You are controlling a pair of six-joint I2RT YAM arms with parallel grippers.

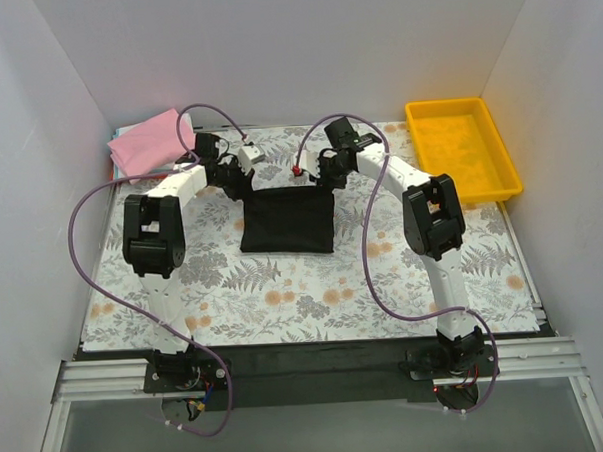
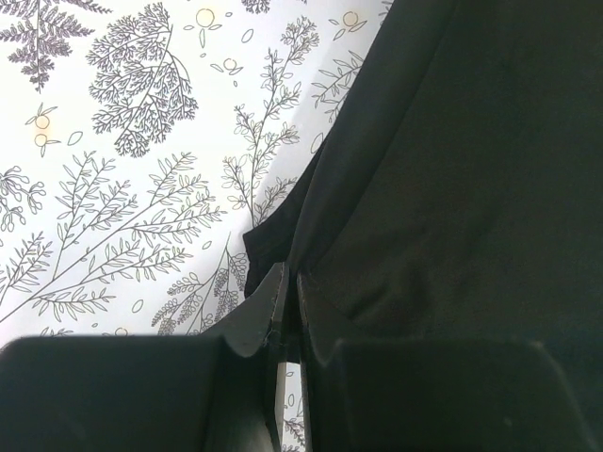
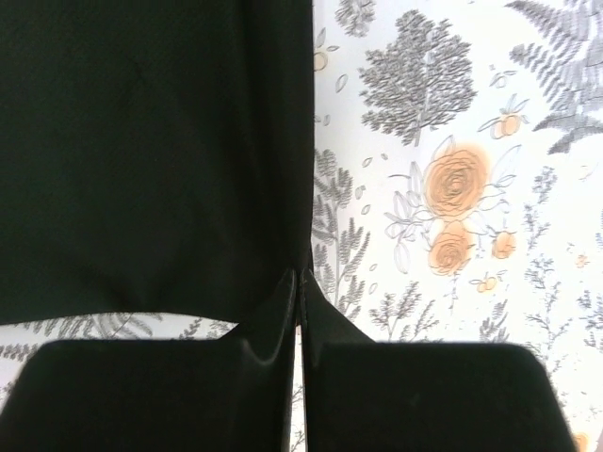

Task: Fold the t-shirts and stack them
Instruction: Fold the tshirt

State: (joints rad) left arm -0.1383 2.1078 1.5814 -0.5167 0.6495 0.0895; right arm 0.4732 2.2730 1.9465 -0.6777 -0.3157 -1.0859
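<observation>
A black t-shirt (image 1: 287, 222), folded into a rectangle, lies on the flowered cloth at the middle of the table. My left gripper (image 1: 242, 185) is shut on its far left corner; the left wrist view shows the jaws pinching the black cloth (image 2: 443, 179) at its edge. My right gripper (image 1: 322, 179) is shut on its far right corner, with the black cloth (image 3: 151, 151) hanging from the closed jaws in the right wrist view. A folded pink t-shirt (image 1: 148, 143) lies at the far left on a pale blue one.
A yellow plastic tray (image 1: 462, 149) stands at the far right. White walls close in the table on three sides. Purple cables loop from both arms over the flowered cloth (image 1: 315, 295).
</observation>
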